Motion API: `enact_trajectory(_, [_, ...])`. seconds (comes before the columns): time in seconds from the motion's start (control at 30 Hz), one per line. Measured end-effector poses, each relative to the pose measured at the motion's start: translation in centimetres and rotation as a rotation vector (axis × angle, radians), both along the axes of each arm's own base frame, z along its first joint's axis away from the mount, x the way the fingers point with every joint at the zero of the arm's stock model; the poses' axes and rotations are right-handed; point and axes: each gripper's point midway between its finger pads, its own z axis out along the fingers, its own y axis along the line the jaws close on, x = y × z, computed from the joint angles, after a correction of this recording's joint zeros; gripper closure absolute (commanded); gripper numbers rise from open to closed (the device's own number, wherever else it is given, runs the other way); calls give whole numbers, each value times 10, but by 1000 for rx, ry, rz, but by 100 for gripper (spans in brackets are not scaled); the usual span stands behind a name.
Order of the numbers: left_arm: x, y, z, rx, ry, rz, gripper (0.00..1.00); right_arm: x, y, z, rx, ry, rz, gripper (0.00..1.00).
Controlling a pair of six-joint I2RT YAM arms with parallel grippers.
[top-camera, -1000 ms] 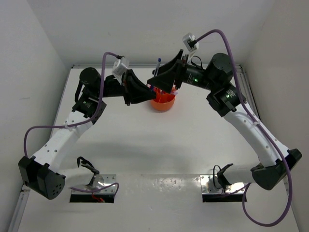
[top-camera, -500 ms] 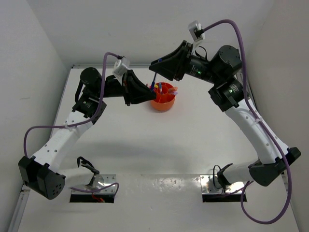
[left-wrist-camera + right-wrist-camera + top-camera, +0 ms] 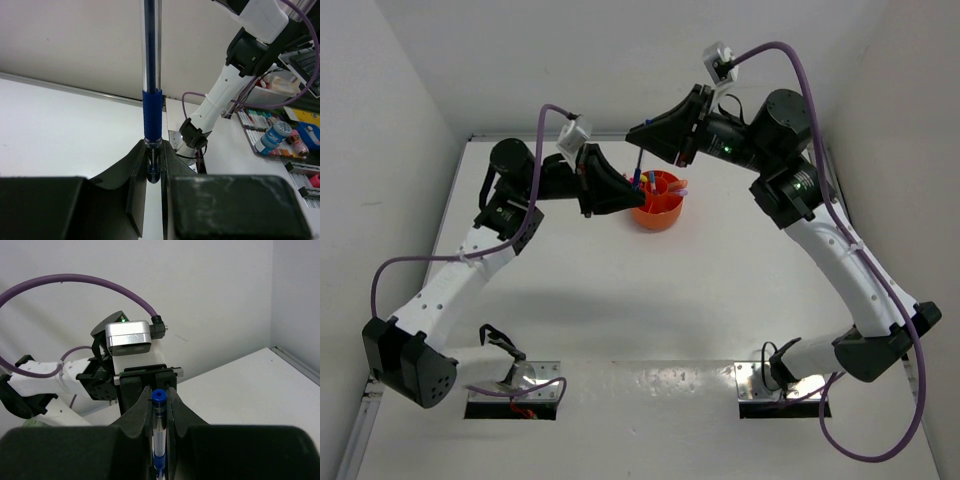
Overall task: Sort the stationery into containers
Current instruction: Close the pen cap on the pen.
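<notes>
A thin blue pen (image 3: 637, 166) stands upright high above the orange container (image 3: 662, 212), held at both ends. My left gripper (image 3: 154, 150) is shut on its lower tip, below the dark blue grip (image 3: 152, 115). The left gripper (image 3: 626, 196) is held high above the tub's left rim. My right gripper (image 3: 159, 394) is shut on the pen's upper end, where the blue end cap (image 3: 158, 395) shows between the fingers. The right gripper (image 3: 636, 134) hangs above the left one. Several coloured pens and markers (image 3: 656, 183) stand inside the tub.
White walls close in the table at the back and on both sides. Two metal base plates (image 3: 515, 392) (image 3: 782, 390) sit at the near edge. Off the table, the left wrist view shows a rack of boxed markers (image 3: 272, 131).
My right gripper rose from over the tub, slid up along the pen and shut on its upper end. The left gripper stayed shut on the pen's lower tip.
</notes>
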Motion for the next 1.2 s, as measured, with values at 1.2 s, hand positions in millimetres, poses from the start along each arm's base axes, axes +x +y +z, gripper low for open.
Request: enact_trajectory(1.2, [-4, -1, -1, 21, 22, -84, 100, -7, 0, -6, 38, -29, -33, 100])
